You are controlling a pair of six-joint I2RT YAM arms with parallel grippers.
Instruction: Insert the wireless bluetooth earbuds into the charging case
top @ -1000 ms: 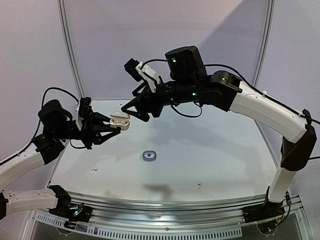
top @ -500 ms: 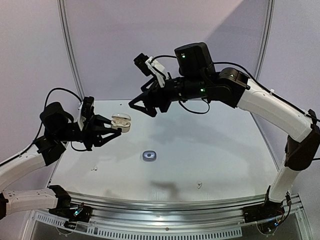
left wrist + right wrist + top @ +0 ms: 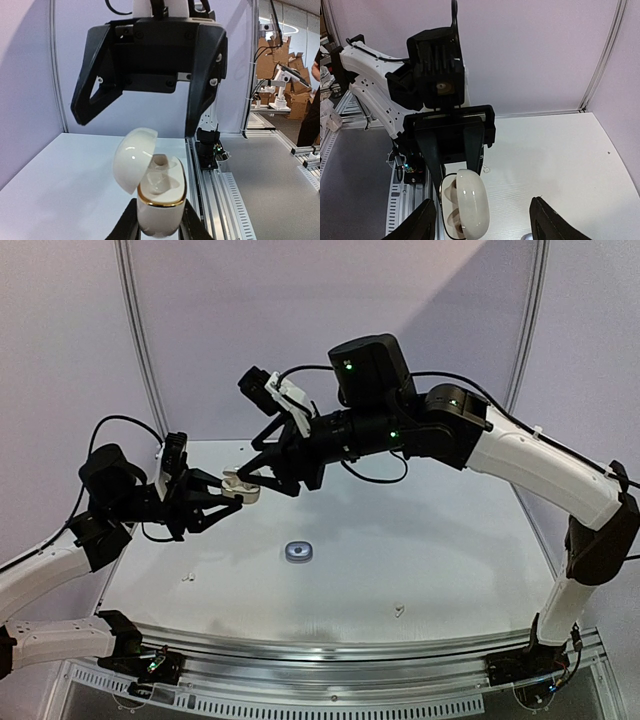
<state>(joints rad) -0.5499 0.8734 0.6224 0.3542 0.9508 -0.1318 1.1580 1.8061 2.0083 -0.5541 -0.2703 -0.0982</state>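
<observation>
The left gripper (image 3: pixel 231 491) is clamped on the lower body of the white charging case (image 3: pixel 161 202). It holds the case upright with the lid swung open, above the far left of the table (image 3: pixel 450 560). The right gripper (image 3: pixel 137 122) hangs just over the lid, jaws spread wide and holding nothing. One white earbud (image 3: pixel 186 577) lies on the near left of the table. Another white earbud (image 3: pixel 399 611) lies near right.

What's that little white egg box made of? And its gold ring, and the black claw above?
The charging case looks like glossy white plastic: smooth, with soft reflections on its open lid. Its gold band shines like metal, maybe only plating. The right gripper's fingers look like matte black plastic, dull with no glare.
</observation>
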